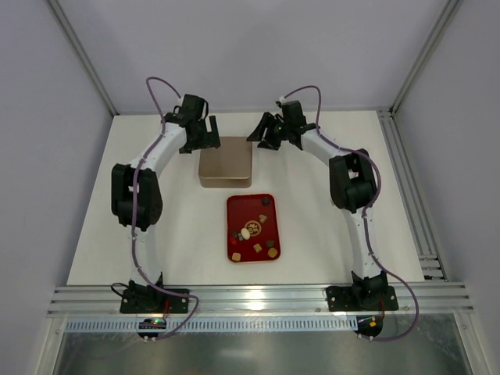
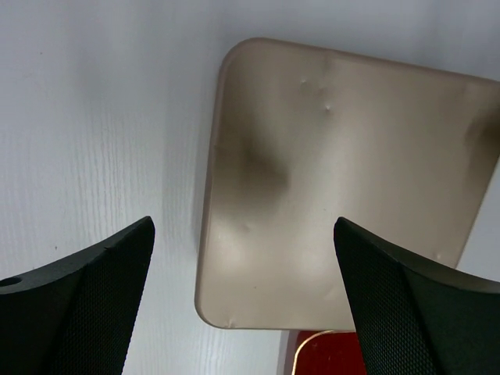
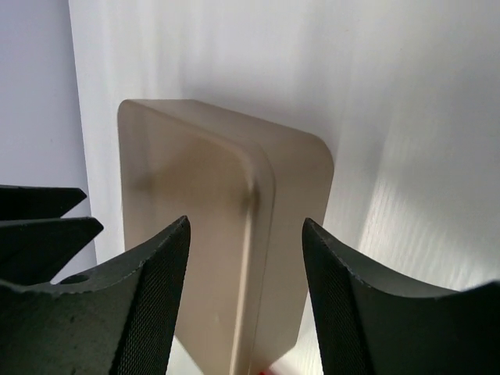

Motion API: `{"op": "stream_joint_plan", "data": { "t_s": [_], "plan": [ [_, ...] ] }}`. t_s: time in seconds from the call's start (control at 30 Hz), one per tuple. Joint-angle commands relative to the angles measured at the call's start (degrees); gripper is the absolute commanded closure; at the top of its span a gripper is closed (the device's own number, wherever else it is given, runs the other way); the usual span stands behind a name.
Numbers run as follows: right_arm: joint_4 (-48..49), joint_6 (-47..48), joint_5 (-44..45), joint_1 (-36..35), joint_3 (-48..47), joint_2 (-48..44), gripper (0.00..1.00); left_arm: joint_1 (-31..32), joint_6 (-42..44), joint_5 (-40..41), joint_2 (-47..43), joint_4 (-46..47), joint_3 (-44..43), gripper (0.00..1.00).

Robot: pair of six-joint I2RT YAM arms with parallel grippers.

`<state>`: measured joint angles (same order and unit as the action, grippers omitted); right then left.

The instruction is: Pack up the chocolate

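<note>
left pincer (image 2: 244,228) stood wide apart over gold box (image 1: 225,162), empty | right pincer (image 3: 246,226) stood half apart beside box, empty

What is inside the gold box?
Nothing inside shows. The gold box is covered by its flat top, so you only see smooth gold with a few little dents. Whatever is inside stays hidden. The chocolates you can see sit on the red tray beside it.

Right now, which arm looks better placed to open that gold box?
Probably the right: the right fingers straddle the gold box edge near a corner. The left fingers hang wide open above its flat top.
</note>
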<state>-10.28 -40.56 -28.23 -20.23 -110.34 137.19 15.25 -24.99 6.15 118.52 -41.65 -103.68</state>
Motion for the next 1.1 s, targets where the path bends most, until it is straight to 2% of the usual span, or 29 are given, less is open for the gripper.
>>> {"op": "stream_joint_plan", "data": {
  "t_s": [0.0, 0.07, 0.2, 0.3, 0.43, 0.67, 0.8, 1.07],
  "plan": [
    [0.62, 4.16, 3.52, 0.28, 1.79, -13.66, 0.39, -0.04, 0.04, -2.1, -8.47, 0.16, -1.62, 0.06],
    [0.27, 5.57, 5.19, 0.19, 6.18, -17.98, 0.38, 0.05, -0.84, -3.6, -12.25, 0.16, 0.3, 0.06],
    [-0.44, 9.34, 10.55, 0.1, 15.67, -33.69, 0.38, 0.49, -1.64, -5.53, -19.8, 0.69, 5.23, 0.07],
    [-0.26, 11.11, 14.06, 0.01, 24.98, -42.24, 0.36, 1.63, -1.99, -5.89, -26.57, 1.48, 9.71, 0.06],
    [-2.72, 15.05, 19.78, 0.1, 37.53, -58.56, 0.34, 3.12, -2.08, -5.98, -35.36, 1.83, 14.99, 0.06],
    [-7.2, 16.12, 26.82, 0.1, 52.59, -79.58, 0.31, 3.65, -1.02, -8.26, -49.33, 2.01, 25.88, 0.05],
    [-10.01, 16.3, 30.95, 0.1, 58.13, -88.03, 0.3, 3.65, 0.03, -8.0, -55.93, 2.1, 31.16, 0.05],
    [-12.92, 16.39, 33.23, 0.1, 59.28, -92.01, 0.28, 3.74, 1.53, -7.21, -62.26, 1.57, 34.07, 0.04]
  ]
}}
